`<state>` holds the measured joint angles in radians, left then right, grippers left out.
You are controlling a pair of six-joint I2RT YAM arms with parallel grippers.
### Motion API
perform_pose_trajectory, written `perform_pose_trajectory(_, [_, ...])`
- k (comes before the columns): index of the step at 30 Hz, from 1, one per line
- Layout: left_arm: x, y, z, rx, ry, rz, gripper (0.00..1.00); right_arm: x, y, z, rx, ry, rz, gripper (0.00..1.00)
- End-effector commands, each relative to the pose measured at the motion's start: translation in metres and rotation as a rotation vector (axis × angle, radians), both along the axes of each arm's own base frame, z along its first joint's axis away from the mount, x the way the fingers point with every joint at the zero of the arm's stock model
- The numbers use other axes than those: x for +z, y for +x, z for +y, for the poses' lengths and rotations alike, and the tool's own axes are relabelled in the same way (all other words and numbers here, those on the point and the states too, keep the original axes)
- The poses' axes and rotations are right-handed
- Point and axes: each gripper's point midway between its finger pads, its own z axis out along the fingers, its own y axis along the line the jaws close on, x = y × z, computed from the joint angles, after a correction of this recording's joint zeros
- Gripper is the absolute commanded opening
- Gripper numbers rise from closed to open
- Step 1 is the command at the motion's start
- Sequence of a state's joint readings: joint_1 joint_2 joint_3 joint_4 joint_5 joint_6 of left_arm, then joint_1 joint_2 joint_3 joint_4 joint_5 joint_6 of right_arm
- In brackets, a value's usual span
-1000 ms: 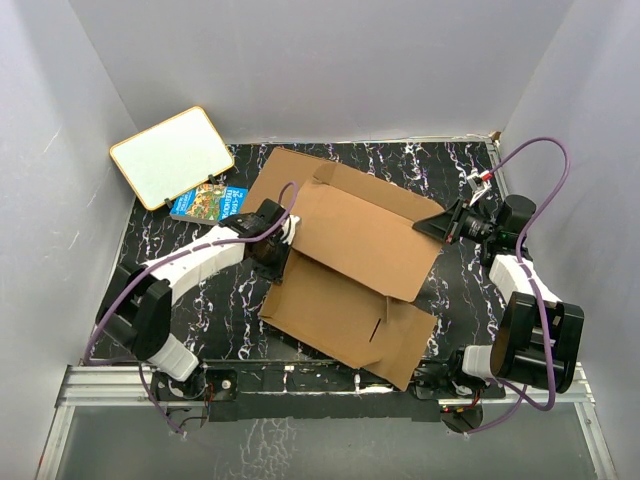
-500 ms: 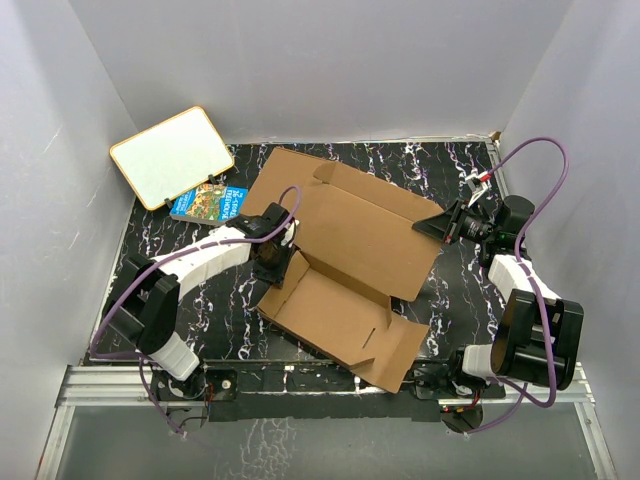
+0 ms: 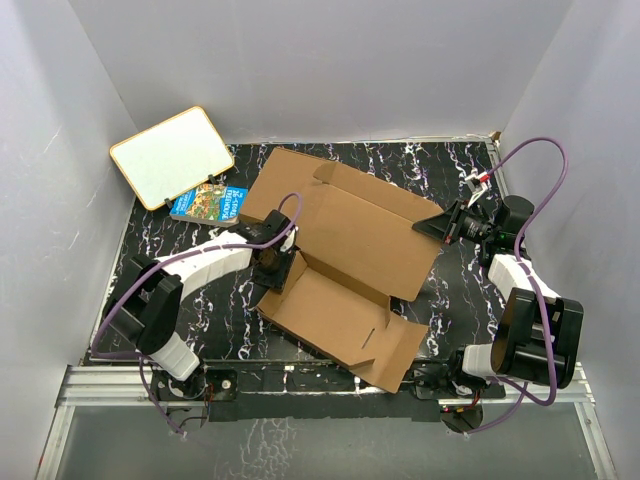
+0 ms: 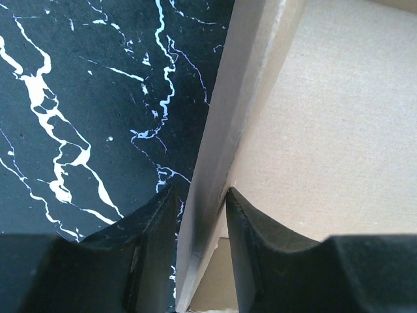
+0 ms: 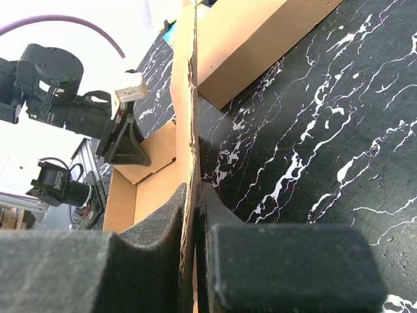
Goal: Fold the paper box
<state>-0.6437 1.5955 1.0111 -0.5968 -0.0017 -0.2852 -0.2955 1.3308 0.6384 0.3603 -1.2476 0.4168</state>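
Note:
The paper box (image 3: 350,240) is brown die-cut cardboard, partly folded, lying in the middle of the black marble table (image 3: 200,290). Its far panel rises over the near tray part. My left gripper (image 3: 275,262) is at the box's left edge. In the left wrist view the left gripper (image 4: 201,192) is open and straddles an upright side flap (image 4: 225,124): the right finger touches it, the left finger stands apart. My right gripper (image 3: 437,226) is at the box's right edge. In the right wrist view the right gripper (image 5: 194,189) is shut on a thin cardboard edge (image 5: 187,98).
A blue picture book (image 3: 208,202) lies at the back left of the table. A white board with an orange rim (image 3: 172,156) leans against the left wall behind it. Grey walls close in three sides.
My left jaws have parted from the box's left flap and the gripper has shifted slightly nearer. The box's near half has dropped, showing its inner fold. The right arm has not moved.

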Motion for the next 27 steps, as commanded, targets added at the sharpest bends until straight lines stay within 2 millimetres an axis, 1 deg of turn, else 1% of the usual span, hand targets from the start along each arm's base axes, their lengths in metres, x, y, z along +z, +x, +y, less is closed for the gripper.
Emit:
perform_pose_trajectory(1, [-0.007, 0.004, 0.005, 0.005, 0.029, -0.03, 0.34, 0.004, 0.004, 0.0, 0.012, -0.036, -0.08, 0.08])
perform_pose_trajectory(5, [-0.016, 0.003, 0.008, 0.008, 0.044, -0.031, 0.32, 0.004, 0.004, 0.001, 0.016, -0.037, -0.081, 0.08])
perform_pose_trajectory(6, [-0.017, 0.003, 0.01, 0.008, 0.051, -0.032, 0.29, 0.004, 0.004, 0.001, 0.016, -0.037, -0.082, 0.08])
perform_pose_trajectory(9, [-0.017, 0.004, 0.019, 0.015, 0.096, -0.041, 0.04, 0.003, 0.004, 0.001, 0.017, -0.037, -0.081, 0.08])
perform_pose_trajectory(10, [-0.018, 0.004, 0.024, 0.018, 0.122, -0.044, 0.0, 0.003, 0.004, 0.001, 0.018, -0.038, -0.081, 0.08])
perform_pose_trajectory(13, [-0.018, 0.004, 0.036, 0.021, 0.204, -0.058, 0.0, 0.003, 0.004, 0.001, 0.019, -0.038, -0.08, 0.08])
perform_pose_trajectory(14, [-0.017, 0.004, 0.038, 0.02, 0.217, -0.065, 0.0, 0.003, 0.004, 0.001, 0.02, -0.039, -0.081, 0.08])
perform_pose_trajectory(16, [-0.016, 0.005, 0.036, 0.017, 0.211, -0.076, 0.0, 0.003, 0.004, 0.001, 0.02, -0.039, -0.081, 0.08])
perform_pose_trajectory(19, [-0.014, 0.009, 0.026, 0.015, 0.159, -0.088, 0.0, 0.002, 0.004, 0.001, 0.019, -0.04, -0.081, 0.08])
perform_pose_trajectory(20, [-0.013, 0.01, 0.022, 0.016, 0.141, -0.09, 0.04, 0.003, 0.004, 0.001, 0.019, -0.04, -0.081, 0.08])
perform_pose_trajectory(22, [-0.009, 0.014, 0.015, 0.02, 0.108, -0.105, 0.16, 0.002, 0.004, 0.001, 0.021, -0.04, -0.08, 0.08])
perform_pose_trajectory(24, [-0.005, 0.02, 0.009, 0.026, 0.088, -0.121, 0.24, 0.002, 0.004, 0.001, 0.022, -0.04, -0.08, 0.08])
perform_pose_trajectory(27, [0.001, 0.028, 0.002, 0.033, 0.063, -0.148, 0.3, 0.002, 0.004, 0.001, 0.024, -0.038, -0.078, 0.08])
